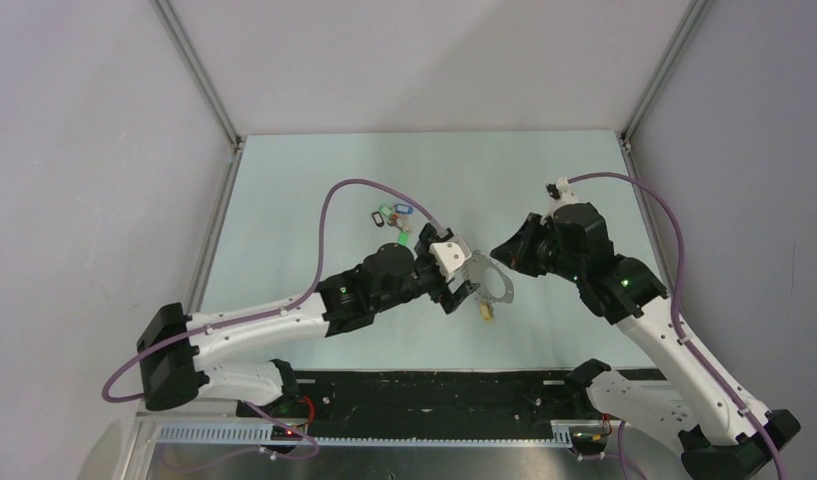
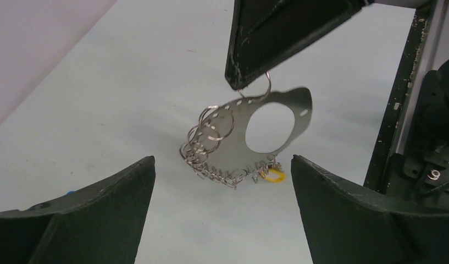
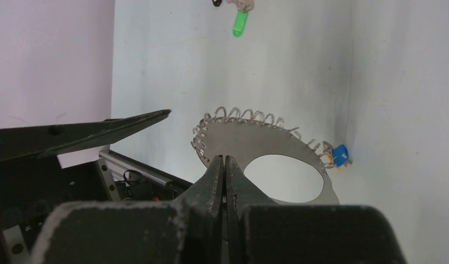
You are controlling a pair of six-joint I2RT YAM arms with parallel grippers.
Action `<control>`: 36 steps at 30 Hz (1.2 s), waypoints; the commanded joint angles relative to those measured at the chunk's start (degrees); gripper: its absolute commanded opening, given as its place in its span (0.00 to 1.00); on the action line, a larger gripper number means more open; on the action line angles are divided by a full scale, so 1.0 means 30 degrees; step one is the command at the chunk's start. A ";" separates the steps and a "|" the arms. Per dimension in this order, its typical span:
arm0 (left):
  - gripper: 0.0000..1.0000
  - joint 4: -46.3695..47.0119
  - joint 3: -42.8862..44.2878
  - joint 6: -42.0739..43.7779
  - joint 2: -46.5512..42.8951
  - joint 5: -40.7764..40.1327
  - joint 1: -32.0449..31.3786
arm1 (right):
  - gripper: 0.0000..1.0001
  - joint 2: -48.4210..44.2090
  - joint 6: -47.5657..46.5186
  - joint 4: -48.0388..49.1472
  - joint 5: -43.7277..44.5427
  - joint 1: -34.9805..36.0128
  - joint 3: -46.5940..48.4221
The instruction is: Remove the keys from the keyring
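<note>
Hold keyring (image 2: 238, 148) steady above counter (image 1: 314, 180) in right claw (image 3: 225, 160), pinched shut on its rim; close spread left claw (image 2: 222, 162) on key (image 2: 274, 175) dangling at 6 o'clock, then work it round the split.

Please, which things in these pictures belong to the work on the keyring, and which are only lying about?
Belong to the job: the keyring, gripped at its edge by the shut right gripper; the yellow-tagged key at its fringe; the open left gripper.
Only lying about: the loose keys farther back; the purple cable and the table, both just rig.
</note>
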 commanded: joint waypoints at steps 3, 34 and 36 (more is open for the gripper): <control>0.96 0.0868 0.1983 0.0263 0.2004 -0.0194 -0.0037 | 0.00 -0.0460 0.0303 0.1167 -0.0560 0.0284 0.1025; 0.00 -0.2189 0.1071 0.1130 -0.2341 0.6795 0.1939 | 0.95 -0.3071 -0.5886 0.0994 -0.1939 -0.0195 0.1251; 0.00 -0.3655 0.1686 0.1318 -0.2714 0.7108 0.1972 | 0.97 -0.3818 -0.7422 0.2161 -0.3594 -0.0147 0.0646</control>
